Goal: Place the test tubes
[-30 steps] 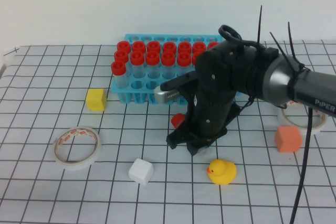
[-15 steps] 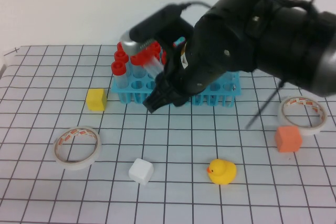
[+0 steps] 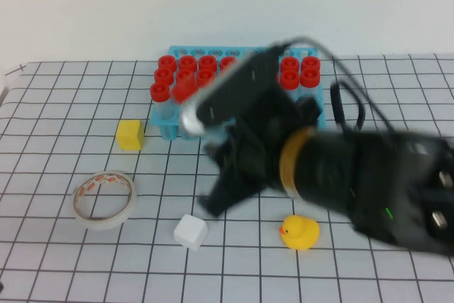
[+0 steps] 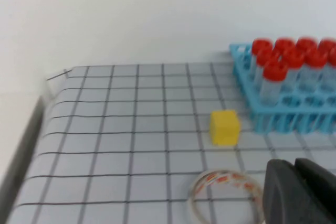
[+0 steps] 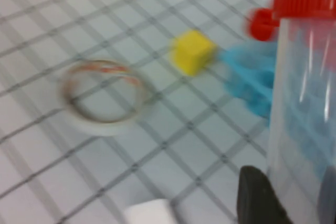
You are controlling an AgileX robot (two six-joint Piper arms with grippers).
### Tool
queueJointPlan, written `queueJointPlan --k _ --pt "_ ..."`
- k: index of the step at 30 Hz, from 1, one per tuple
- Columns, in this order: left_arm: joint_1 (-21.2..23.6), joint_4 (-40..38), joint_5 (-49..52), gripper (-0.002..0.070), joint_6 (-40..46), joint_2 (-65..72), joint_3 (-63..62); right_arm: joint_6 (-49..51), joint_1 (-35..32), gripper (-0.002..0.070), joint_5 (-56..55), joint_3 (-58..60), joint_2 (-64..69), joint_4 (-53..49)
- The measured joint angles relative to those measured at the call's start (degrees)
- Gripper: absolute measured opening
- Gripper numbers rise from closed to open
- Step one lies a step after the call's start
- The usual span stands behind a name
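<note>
L gripper (image 4: 294, 169) low at table's left, nr tape roll (image 3: 104, 199), fingers closed. Roll's red print unreadable. Yellow cube (image 3: 130, 135). Blue rack (image 3: 162, 130) w/ red-capped racked tubes (image 3: 299, 69). R gripper (image 5: 291, 203) by rack front, clamping upright red-capped test tube (image 5: 302, 103).

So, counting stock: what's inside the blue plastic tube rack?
Red-capped clear tubes stand at its ends; the right arm hides the middle. The right gripper holds one tube by the rack; the left gripper sits shut near the white tape roll.
</note>
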Motion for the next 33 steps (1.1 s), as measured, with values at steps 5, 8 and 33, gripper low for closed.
queueJointPlan --k 5,8,33 --pt "-0.12 -10.08 -2.2 -0.0002 1.65 0.0 0.0 1.03 0.0 0.0235 -15.69 9.0 -2.95 -2.85" --pt "-1.67 -13.81 -2.56 -0.0002 5.65 0.0 0.0 1.27 0.0 0.0235 -21.97 12.04 -3.74 -3.67" --pt "-31.72 -27.85 -16.72 0.0413 16.73 0.04 0.0 -1.45 0.03 0.0235 -45.67 14.64 -4.07 -5.07"
